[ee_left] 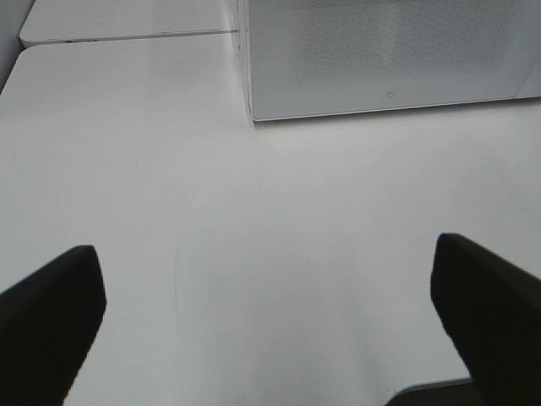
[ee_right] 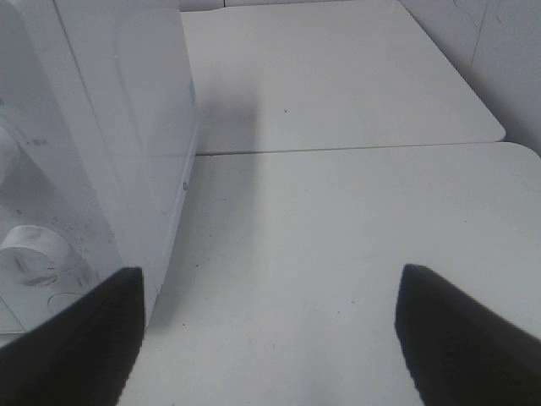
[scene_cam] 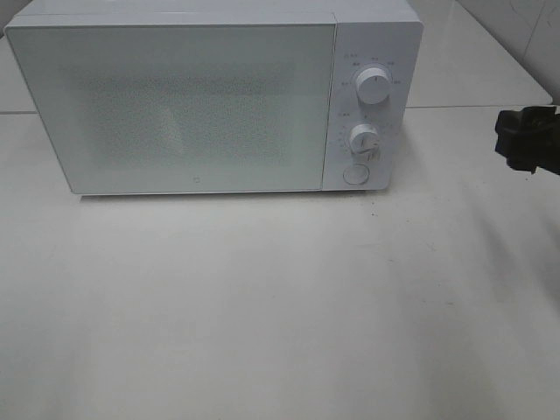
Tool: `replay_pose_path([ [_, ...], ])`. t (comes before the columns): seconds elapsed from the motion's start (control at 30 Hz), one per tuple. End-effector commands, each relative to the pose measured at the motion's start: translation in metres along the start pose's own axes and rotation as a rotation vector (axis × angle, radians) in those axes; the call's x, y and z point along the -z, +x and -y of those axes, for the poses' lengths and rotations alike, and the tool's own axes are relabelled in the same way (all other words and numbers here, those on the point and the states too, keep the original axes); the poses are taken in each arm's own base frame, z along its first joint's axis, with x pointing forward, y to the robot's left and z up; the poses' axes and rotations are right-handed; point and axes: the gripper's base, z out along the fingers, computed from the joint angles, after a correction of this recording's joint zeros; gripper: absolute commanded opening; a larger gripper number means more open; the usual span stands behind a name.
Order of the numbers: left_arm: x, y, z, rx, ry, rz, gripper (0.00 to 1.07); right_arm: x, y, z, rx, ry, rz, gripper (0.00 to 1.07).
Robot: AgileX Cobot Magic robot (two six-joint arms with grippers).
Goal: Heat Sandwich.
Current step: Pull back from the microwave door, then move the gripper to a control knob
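Microwave [scene_cam: 175, 105] stands on the desk [scene_cam: 280, 315], door shut (frosted panel; sandwich location cannot be determined). Left end effector [ee_left: 266, 254]: released, empty, above bare desk. Right end effector [ee_right: 270, 275]: released, empty, beside the microwave's 2 knobs [scene_cam: 374, 88].

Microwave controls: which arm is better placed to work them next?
Probably the right. The right gripper hangs open beside the microwave, on the side with its knobs and round button. The left gripper, also open, faces the door at its far corner.
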Motion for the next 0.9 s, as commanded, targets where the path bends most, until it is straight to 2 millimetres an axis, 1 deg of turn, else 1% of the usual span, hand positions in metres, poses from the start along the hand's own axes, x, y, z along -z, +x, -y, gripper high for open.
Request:
replay_pose_path([
  [0.03, 0.003, 0.001, 0.001, 0.006, -0.005, 0.036, 1.04, 0.0, 0.001, -0.004, 0.022, 0.003, 0.025, 0.77],
  [0.07, 0.003, 0.001, 0.001, 0.006, -0.005, 0.036, 1.04, -0.001, 0.007, -0.01, 0.025, 0.002, 0.024, 0.77],
  [0.13, 0.003, 0.001, 0.001, 0.006, -0.005, 0.036, 1.04, -0.001, 0.01, -0.017, 0.03, -0.002, 0.028, 0.77],
  [0.17, 0.003, 0.001, 0.001, 0.006, -0.005, 0.036, 1.04, -0.002, 0.014, -0.025, 0.046, -0.012, 0.033, 0.77],
  [0.2, 0.003, 0.001, 0.001, 0.006, -0.005, 0.036, 1.04, -0.002, 0.014, -0.025, 0.046, -0.012, 0.033, 0.77],
  [0.3, 0.003, 0.001, 0.001, 0.006, -0.005, 0.036, 1.04, -0.002, 0.017, -0.035, 0.048, -0.018, 0.044, 0.76],
  [0.33, 0.003, 0.001, 0.001, 0.006, -0.005, 0.036, 1.04, -0.002, 0.019, -0.042, 0.045, -0.015, 0.06, 0.76],
  [0.37, 0.003, 0.001, 0.001, 0.006, -0.005, 0.036, 1.04, -0.002, 0.019, -0.042, 0.045, -0.015, 0.06, 0.76],
  [0.47, 0.003, 0.001, 0.001, 0.006, -0.005, 0.036, 1.04, -0.001, 0.021, -0.05, 0.053, -0.005, 0.089, 0.76],
  [0.5, 0.003, 0.001, 0.001, 0.006, -0.005, 0.036, 1.04, 0.0, 0.024, -0.057, 0.065, -0.001, 0.099, 0.76],
  [0.53, 0.003, 0.001, 0.001, 0.006, -0.005, 0.036, 1.04, 0.0, 0.024, -0.057, 0.065, -0.001, 0.099, 0.76],
  [0.63, 0.003, 0.001, 0.001, 0.006, -0.005, 0.036, 1.04, 0.001, 0.03, -0.065, 0.077, 0.0, 0.099, 0.76],
  [0.67, 0.003, 0.001, 0.001, 0.006, -0.005, 0.036, 1.04, 0.001, 0.034, -0.071, 0.075, 0.005, 0.103, 0.76],
  [0.73, 0.003, 0.001, 0.001, 0.006, -0.005, 0.036, 1.04, 0.001, 0.035, -0.073, 0.073, 0.007, 0.102, 0.76],
  [0.8, 0.003, 0.001, 0.001, 0.006, -0.005, 0.036, 1.04, 0.003, 0.041, -0.082, 0.086, 0.004, 0.11, 0.76],
  [0.9, 0.003, 0.001, 0.001, 0.006, -0.005, 0.036, 1.04, 0.005, 0.043, -0.086, 0.089, 0.004, 0.114, 0.76],
])
